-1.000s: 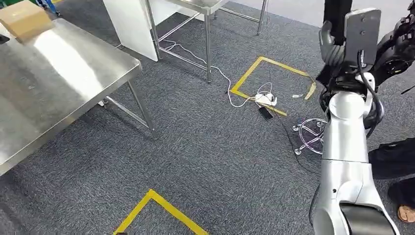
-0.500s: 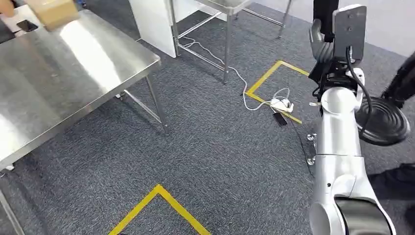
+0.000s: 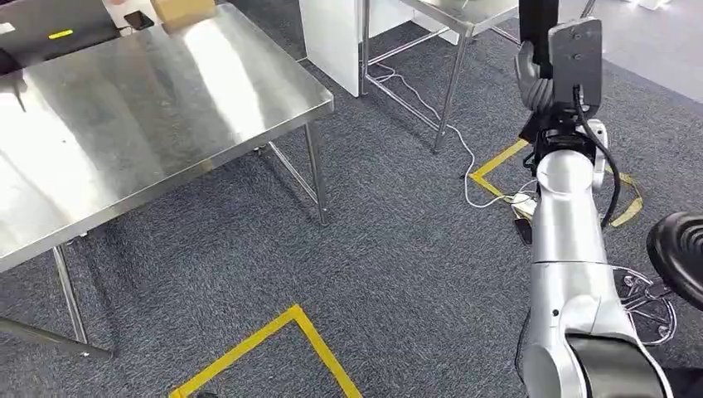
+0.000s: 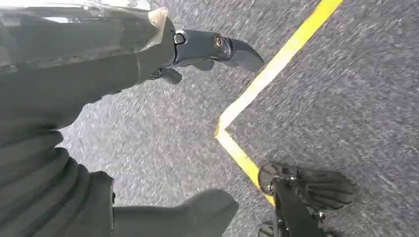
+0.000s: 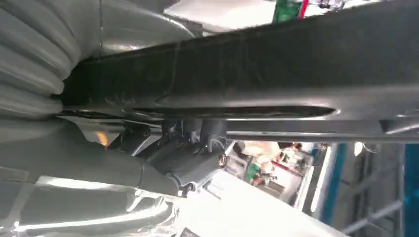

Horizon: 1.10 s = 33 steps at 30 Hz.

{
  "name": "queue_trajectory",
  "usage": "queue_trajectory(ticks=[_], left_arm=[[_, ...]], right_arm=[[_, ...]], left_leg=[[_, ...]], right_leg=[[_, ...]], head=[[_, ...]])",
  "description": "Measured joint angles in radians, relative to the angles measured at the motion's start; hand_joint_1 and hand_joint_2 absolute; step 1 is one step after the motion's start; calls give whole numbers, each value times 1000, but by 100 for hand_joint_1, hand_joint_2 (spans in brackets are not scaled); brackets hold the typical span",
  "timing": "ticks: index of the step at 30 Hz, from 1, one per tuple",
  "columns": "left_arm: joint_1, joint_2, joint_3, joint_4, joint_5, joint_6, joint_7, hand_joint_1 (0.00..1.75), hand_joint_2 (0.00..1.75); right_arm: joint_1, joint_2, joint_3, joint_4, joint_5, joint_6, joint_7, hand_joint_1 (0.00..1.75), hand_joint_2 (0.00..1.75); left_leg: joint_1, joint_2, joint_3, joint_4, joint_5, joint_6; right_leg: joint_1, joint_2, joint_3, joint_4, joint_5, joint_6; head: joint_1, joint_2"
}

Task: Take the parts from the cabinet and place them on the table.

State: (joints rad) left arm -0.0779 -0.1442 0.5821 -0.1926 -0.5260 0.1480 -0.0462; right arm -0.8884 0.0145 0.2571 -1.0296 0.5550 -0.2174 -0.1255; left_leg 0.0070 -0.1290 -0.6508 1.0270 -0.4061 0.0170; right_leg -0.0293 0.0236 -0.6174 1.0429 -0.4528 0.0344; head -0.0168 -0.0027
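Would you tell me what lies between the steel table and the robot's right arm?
In the head view, grey carpet with yellow tape on it lies between the steel table and the right arm.

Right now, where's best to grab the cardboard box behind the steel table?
Probably from above, gripping opposite side faces of the cardboard box: it sits flat behind the far edge of the steel table, top free. A phone lies beside it.

We see grey carpet [image 3: 398,274] crossed by yellow tape [image 3: 273,340]; a steel table [image 3: 141,108] stands at ten o'clock, a black stool [image 3: 680,249] at three.
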Motion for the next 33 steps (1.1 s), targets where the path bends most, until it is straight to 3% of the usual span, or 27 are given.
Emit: queue_trajectory(ticks=[1, 2, 3, 4, 6, 7, 8, 10, 11, 12, 15, 16, 17, 18, 19, 21, 22, 23, 25, 26, 27, 28, 30, 31, 32, 33], left_arm=[[2, 4, 0, 0, 3, 0, 0, 0, 175], [3, 1, 0, 0, 3, 0, 0, 0, 175], [0, 1, 0, 0, 2, 0, 0, 0, 175], [-2, 3, 0, 0, 3, 0, 0, 0, 175], [-1, 2, 0, 0, 3, 0, 0, 0, 175], [-1, 2, 0, 0, 3, 0, 0, 0, 175], [-1, 2, 0, 0, 3, 0, 0, 0, 175], [-1, 4, 0, 0, 3, 0, 0, 0, 175], [-1, 5, 0, 0, 3, 0, 0, 0, 175], [-4, 7, 0, 0, 2, 1, 0, 0, 175], [-5, 6, 0, 0, -2, 2, 0, 0, 175], [-5, 6, 0, 0, -2, 2, 0, 0, 175], [-3, 3, 0, 0, -2, 2, 0, 0, 175], [-5, 3, 0, 0, -2, 2, 0, 0, 175], [-8, 5, 1, 0, -2, 3, 1, 0, 175], [-11, 4, 1, 0, -2, 3, 1, 0, 175], [-10, 3, 1, 0, 0, 3, 1, 0, 175], [-9, 3, 1, 0, 2, 2, 1, 0, 175], [-8, 3, 4, 0, 3, 0, 0, 0, 175], [-8, 3, 5, 0, 3, -2, -2, 0, 175], [-9, 5, 6, 0, 3, -2, -3, 0, 175], [-8, 6, 6, 0, 3, -2, -3, 0, 175], [-3, 6, 11, 0, 4, -1, -3, 0, 175], [-1, 10, 16, 0, 4, 0, -3, 0, 175], [3, 13, 16, 0, 5, 1, -3, 0, 175], [4, 8, 17, 1, 5, 1, -3, 0, 175]], right_arm=[[-4, 7, 2, 3, 0, -2, -1, 175, 175], [-6, 14, 2, 6, 0, -3, -2, 175, 175], [-8, 16, 3, 8, 0, -3, -4, 175, 175], [-10, 16, 4, 11, 0, -3, -6, 175, 175], [-9, 16, 5, 17, 0, -3, -6, 175, 175], [-9, 18, 6, 21, 0, -3, -6, 175, 175], [-9, 19, 6, 23, 0, -3, -6, 175, 175], [-14, 23, 7, 26, 0, -5, -11, 175, 175], [-19, 25, 8, 27, 0, -5, -13, 175, 175], [-24, 24, 8, 30, -1, -6, -16, 175, 175], [-29, 28, 8, 42, -5, -11, -28, 175, 175], [-31, 30, 8, 45, -5, -11, -32, 175, 175], [-32, 29, 8, 47, -5, -13, -32, 175, 175], [-36, 29, 8, 49, -5, -13, -32, 175, 175], [-38, 29, 9, 54, -6, -13, -35, 175, 175], [-35, 22, 9, 65, -6, -13, -35, 175, 175], [-32, 22, 9, 73, -7, -13, -35, 175, 175], [-31, 22, 10, 77, -7, -12, -35, 175, 175], [-36, 24, 11, 86, -7, -12, -37, 175, 175], [-40, 25, 11, 89, -5, -12, -38, 175, 175], [-43, 27, 15, 95, -5, -13, -43, 175, 175], [-45, 31, 17, 99, -4, -13, -47, 175, 175], [-45, 41, 21, 109, 3, -14, -49, 175, 175], [-49, 45, 23, 114, 8, -14, -49, 175, 175], [-55, 50, 27, 117, 11, -17, -49, 175, 175], [-58, 58, 31, 121, 13, -18, -50, 175, 175]], left_leg=[[2, 6, -3, 4, -5, -3], [-5, 63, -14, 35, -25, -11], [-2, 94, -39, 89, -54, -17], [0, 114, -78, 165, -88, -20], [3, 126, -150, 295, -129, -23], [3, 126, -161, 304, -118, -21], [3, 126, -147, 267, -88, -17], [-1, 142, -67, 106, -5, -2], [-12, 189, -22, 22, 20, 14], [-25, 211, -13, 8, 6, 17], [-26, 174, -16, 6, 4, 22], [-24, 161, -5, -8, 10, 28], [-14, 153, 7, -19, 16, 31], [-10, 143, 10, -22, 19, 37], [-10, 134, 10, -23, 19, 38], [-9, 103, 11, -22, 18, 39], [-9, 87, 11, -22, 17, 39], [-8, 72, 12, -21, 17, 38], [-4, 44, 12, -17, 15, 34], [-4, 34, 11, -12, 11, 28], [-11, 22, 4, 1, 5, 20], [-9, 14, 2, 2, 4, 16], [-1, 1, -1, -4, 7, 6], [-1, -6, -6, -2, 5, 0], [-1, 7, -6, 6, -2, -2], [-6, 61, -21, 41, -25, -9]], right_leg=[[-9, -10, 3, -2, 2, -6], [-7, -14, 6, -3, 0, -13], [-5, -20, 7, -3, -1, -20], [-1, -28, 8, -3, -3, -24], [4, -47, 9, -3, -7, -29], [6, -57, 11, -3, -9, -31], [7, -65, 13, -3, -10, -33], [11, -82, 20, -3, -16, -34], [13, -90, 25, -4, -20, -32], [25, -98, 25, -4, -24, -26], [23, -127, 36, -15, -29, -17], [33, -137, 46, -16, -34, -10], [25, -107, 33, 1, -42, -6], [24, -67, 14, 47, -66, -12], [23, -43, -27, 126, -97, -19], [22, -29, -113, 281, -144, -19], [20, -28, -135, 305, -139, -13], [19, -27, -128, 277, -118, -4], [12, -19, -63, 116, -39, 17], [5, 7, -26, 31, -4, 26], [0, 33, -7, -6, 8, 23], [0, 18, -5, -5, 10, 9], [10, 6, -5, -4, 10, -5], [2, -4, -2, -8, 13, -13], [-2, -12, 1, -10, 14, -18], [-2, -16, 3, -11, 12, -23]], head=[[1, 0], [-10, 0], [-17, 0], [-16, 0], [-16, 0], [-16, 0], [-16, 0], [-16, 0], [-16, 0], [-16, 0], [-15, 0], [-15, 0], [-11, 0], [-12, 0], [-11, 0], [-7, 0], [-6, 0], [-7, 0], [-6, 0], [-5, 0], [-3, 0], [-5, 0], [-3, 0], [-3, 0], [-2, 0], [-19, 0]])
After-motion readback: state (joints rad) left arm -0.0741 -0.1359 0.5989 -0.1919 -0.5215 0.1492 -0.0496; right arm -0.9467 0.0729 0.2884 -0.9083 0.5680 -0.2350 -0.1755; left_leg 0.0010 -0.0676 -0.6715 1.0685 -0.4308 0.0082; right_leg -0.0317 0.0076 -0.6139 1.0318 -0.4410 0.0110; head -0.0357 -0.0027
